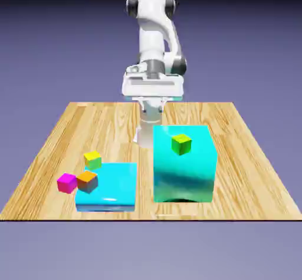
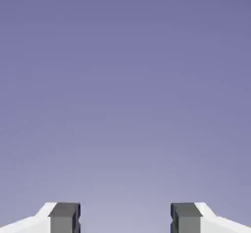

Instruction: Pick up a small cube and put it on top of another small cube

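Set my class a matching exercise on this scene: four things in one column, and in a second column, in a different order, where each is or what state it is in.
Things
1. green cube
2. orange cube
3. magenta cube
4. gripper

Places and states
A. fingers apart, with nothing between them
B. seen against the top of the large teal block
C. the cube farthest to the exterior view's left
D. overlaps the left edge of the flat blue block in the exterior view

Right pairs: 1-B, 2-D, 3-C, 4-A

White, rounded arm (image 1: 151, 34) with dark joint caps and small grey fingertips (image 2: 64, 222).
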